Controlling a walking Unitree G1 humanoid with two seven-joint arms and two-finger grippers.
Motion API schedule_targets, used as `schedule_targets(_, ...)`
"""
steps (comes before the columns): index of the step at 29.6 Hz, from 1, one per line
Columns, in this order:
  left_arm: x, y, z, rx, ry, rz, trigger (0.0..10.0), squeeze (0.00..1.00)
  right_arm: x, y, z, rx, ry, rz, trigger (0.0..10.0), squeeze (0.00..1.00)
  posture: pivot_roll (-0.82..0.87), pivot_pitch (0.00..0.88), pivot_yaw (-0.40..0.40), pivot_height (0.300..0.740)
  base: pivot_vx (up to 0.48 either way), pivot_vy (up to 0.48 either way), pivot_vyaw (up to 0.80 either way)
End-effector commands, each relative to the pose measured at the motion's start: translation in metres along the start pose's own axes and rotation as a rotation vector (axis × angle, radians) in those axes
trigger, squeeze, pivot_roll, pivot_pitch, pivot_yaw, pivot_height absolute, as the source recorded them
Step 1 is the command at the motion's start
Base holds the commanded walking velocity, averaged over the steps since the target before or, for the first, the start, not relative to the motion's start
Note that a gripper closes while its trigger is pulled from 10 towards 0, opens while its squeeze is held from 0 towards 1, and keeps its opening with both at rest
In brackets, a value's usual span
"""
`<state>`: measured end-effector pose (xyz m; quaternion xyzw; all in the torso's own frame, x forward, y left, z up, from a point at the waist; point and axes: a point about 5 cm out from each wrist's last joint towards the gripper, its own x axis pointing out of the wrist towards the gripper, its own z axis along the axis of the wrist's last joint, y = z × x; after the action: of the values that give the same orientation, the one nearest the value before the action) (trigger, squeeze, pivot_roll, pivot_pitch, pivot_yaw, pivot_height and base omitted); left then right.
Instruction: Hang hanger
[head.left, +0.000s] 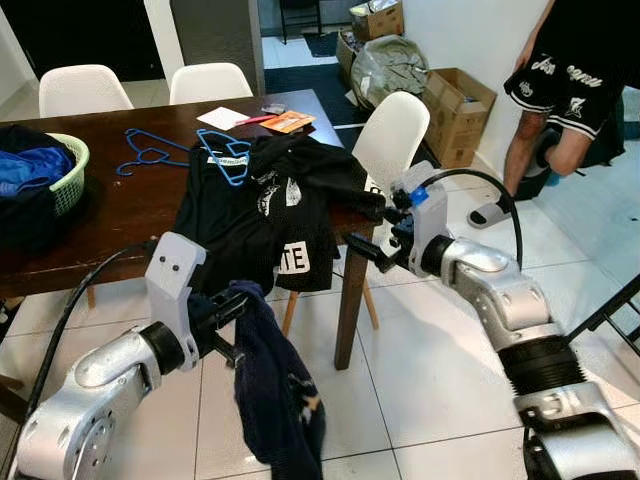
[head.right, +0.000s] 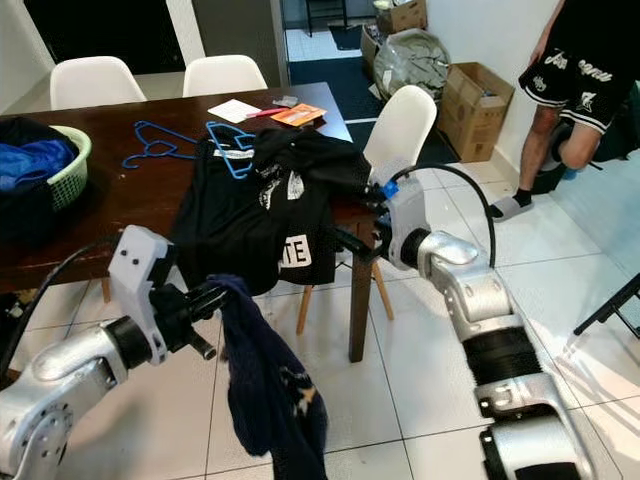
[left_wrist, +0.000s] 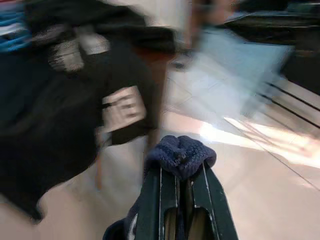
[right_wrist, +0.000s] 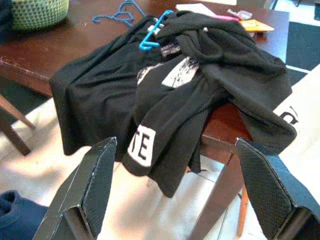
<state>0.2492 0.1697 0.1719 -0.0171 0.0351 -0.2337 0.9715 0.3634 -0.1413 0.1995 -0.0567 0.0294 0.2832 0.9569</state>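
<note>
My left gripper (head.left: 232, 318) is shut on a dark navy garment (head.left: 275, 395) that hangs down over the floor; its bunched top sits between the fingers (left_wrist: 165, 200). A black T-shirt (head.left: 270, 205) with white print drapes over the table's near edge. One blue hanger (head.left: 225, 152) lies on its collar, another blue hanger (head.left: 147, 152) lies on the bare table (head.left: 110, 215). My right gripper (head.left: 375, 235) is open, close to the shirt's right side at the table corner, its wide-apart fingers (right_wrist: 92, 187) framing the shirt.
A green basket (head.left: 62, 175) of clothes stands at the table's left. White chairs (head.left: 390, 135) ring the table. Papers and an orange packet (head.left: 288, 121) lie at the far edge. A person (head.left: 565, 95) stands at the right by cardboard boxes (head.left: 455, 110).
</note>
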Motion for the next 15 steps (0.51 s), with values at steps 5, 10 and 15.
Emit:
schedule_targets(5,-0.004,0.009,-0.012,0.007,0.001,0.199,10.0,0.0,0.005,0.015,-0.016,0.038,-0.016,0.008,10.0,0.0,0.08,0.08,0.009,0.74,0.0,0.0,0.64)
schedule_targets(10,-0.005,0.006,-0.019,-0.021,-0.015,0.3,10.0,0.0,0.01,0.026,-0.02,0.093,-0.04,0.045,10.0,0.0,0.08,0.08,0.007,0.74,0.0,0.0,0.8)
schedule_targets(15,-0.004,0.004,-0.015,-0.039,-0.061,0.297,0.0,0.0,0.012,0.031,-0.015,0.093,-0.074,0.07,10.0,0.0,0.08,0.073,0.004,0.74,0.0,0.0,0.79)
